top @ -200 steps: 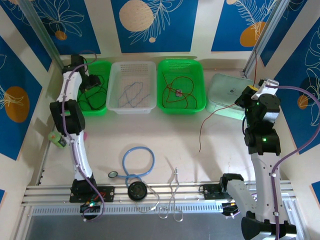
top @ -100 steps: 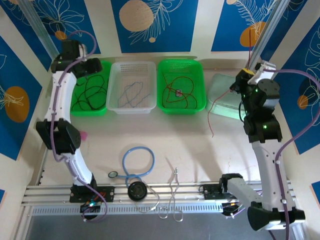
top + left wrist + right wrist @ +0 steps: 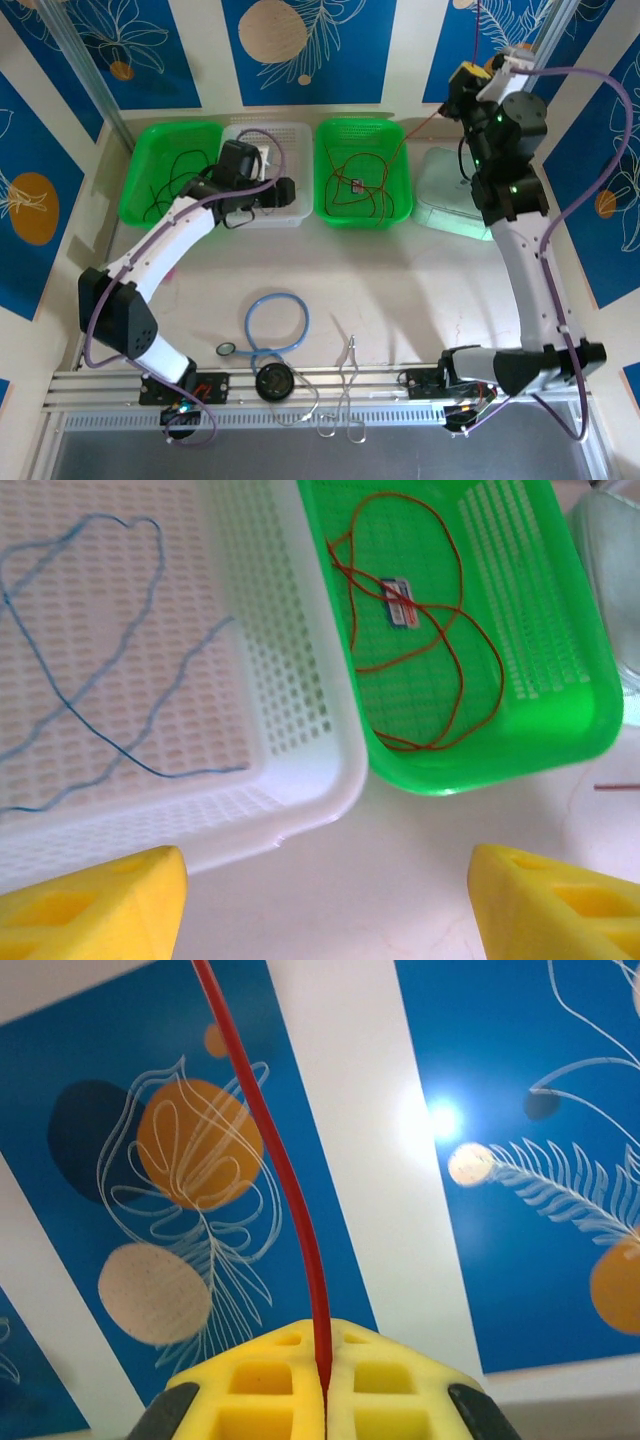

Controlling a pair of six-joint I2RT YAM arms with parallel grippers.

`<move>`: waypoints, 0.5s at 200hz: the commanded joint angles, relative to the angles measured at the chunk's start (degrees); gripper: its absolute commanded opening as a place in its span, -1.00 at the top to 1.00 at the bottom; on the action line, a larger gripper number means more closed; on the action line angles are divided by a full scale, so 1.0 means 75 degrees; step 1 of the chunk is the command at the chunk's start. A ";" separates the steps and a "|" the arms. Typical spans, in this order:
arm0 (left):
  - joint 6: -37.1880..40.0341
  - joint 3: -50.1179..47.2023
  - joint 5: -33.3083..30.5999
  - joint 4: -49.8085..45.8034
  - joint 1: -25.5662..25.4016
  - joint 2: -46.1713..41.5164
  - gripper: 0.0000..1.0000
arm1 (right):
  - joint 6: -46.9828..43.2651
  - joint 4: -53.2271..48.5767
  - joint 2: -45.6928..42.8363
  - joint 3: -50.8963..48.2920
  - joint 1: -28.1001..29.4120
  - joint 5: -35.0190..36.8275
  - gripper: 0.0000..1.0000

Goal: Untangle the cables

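The right claw [image 3: 467, 73], upper right of the top view, is closed on a red cable [image 3: 280, 1160], held high above the centre green basket [image 3: 365, 221] where red loops lie. The left claw [image 3: 325, 905] hangs open by the white basket [image 3: 300, 800]. Sorting seems almost finished; next, lower this cable into the basket and release.

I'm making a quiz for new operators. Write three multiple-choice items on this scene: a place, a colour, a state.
1. Where does the blue cable lie?
A. in the white basket
B. in a green basket
C. on the table

2. The right gripper is shut on:
A. a black cable
B. a red cable
C. a white cable

3. The left gripper is:
A. shut on a cable
B. open and empty
C. shut and empty

Answers: A, it lies on white mesh; B, a red strand rises from the shut pads; B, its fingers stand apart, nothing between.
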 commanded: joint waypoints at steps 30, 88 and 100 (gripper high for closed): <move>-0.0977 -0.1128 -0.0640 0.0639 -0.0689 -0.0809 -0.48 | -0.0224 0.0946 0.1642 0.1546 0.0334 -0.0130 1.00; -0.1338 -0.1812 -0.0754 0.0605 -0.1076 -0.1160 -0.49 | -0.0725 0.1041 0.3105 0.2369 0.0382 0.0072 1.00; -0.1336 -0.1871 -0.0765 0.0580 -0.1105 -0.1194 -0.49 | -0.0810 0.0740 0.3398 0.2276 0.0391 0.0176 1.00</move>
